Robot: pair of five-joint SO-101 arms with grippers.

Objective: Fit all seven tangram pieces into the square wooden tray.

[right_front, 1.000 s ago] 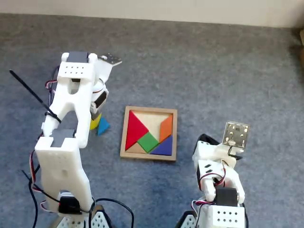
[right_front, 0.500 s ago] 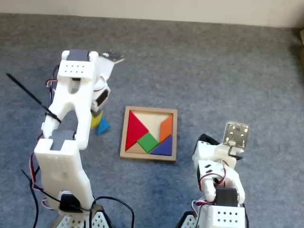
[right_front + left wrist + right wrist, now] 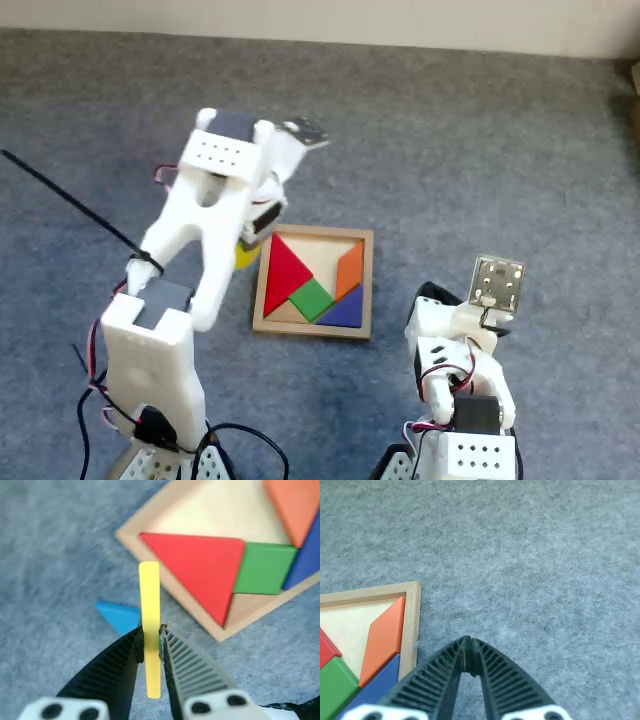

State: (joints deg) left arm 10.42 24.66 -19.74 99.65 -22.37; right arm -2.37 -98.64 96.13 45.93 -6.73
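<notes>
The square wooden tray lies mid-table holding a red triangle, a green square, an orange piece and a dark blue triangle. My left gripper is shut on a yellow piece, held on edge above the carpet just outside the tray's left side. That yellow piece peeks out under the left arm. A light blue triangle lies on the carpet beneath. My right gripper is shut on nothing, low over the carpet right of the tray.
Grey carpet covers the table. The left arm stretches over the area left of the tray. The right arm stays folded near the front right. A pale wall edge runs along the back.
The left arm has swung right toward the tray, carrying the yellow piece with it. It now covers the light blue triangle in the high view. The right arm has not moved.
</notes>
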